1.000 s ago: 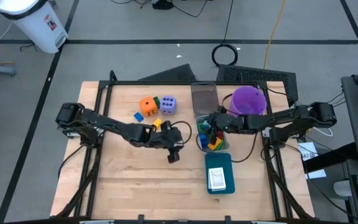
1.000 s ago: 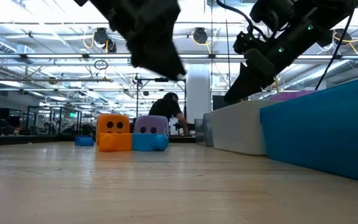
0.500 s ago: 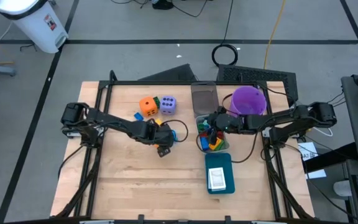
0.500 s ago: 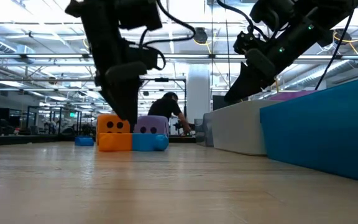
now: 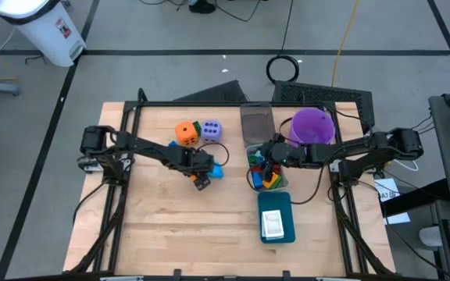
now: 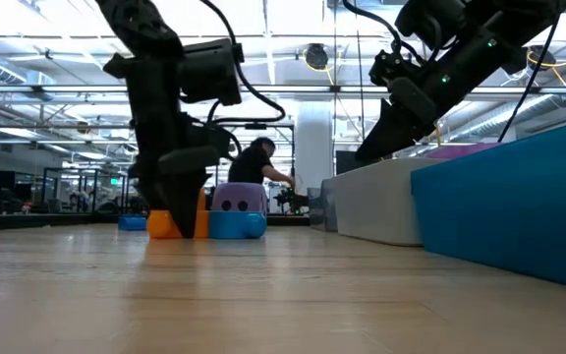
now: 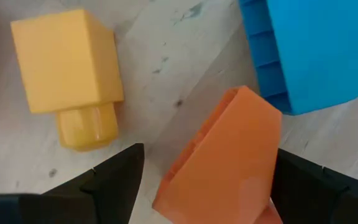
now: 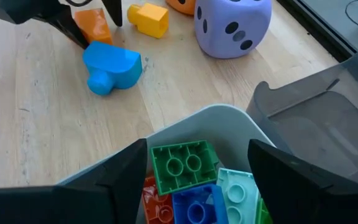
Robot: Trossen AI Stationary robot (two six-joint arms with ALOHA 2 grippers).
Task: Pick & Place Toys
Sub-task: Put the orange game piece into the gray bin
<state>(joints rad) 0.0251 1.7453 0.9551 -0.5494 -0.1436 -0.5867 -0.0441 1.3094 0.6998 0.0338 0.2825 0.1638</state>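
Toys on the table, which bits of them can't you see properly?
- Orange die: low view, left hand covers its dots.
- Blue block: left wrist view, cut off by the picture's edge.
- Blocks in the white bin: right wrist view, right hand's fingers hide some.

Grey floor (image 5: 170, 47), white bin (image 5: 41, 27), ceiling lights (image 6: 77, 15)

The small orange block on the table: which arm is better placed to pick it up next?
Left. The left gripper is open, with the orange block between its fingers. The right gripper hovers open over the white bin of blocks, away from it.
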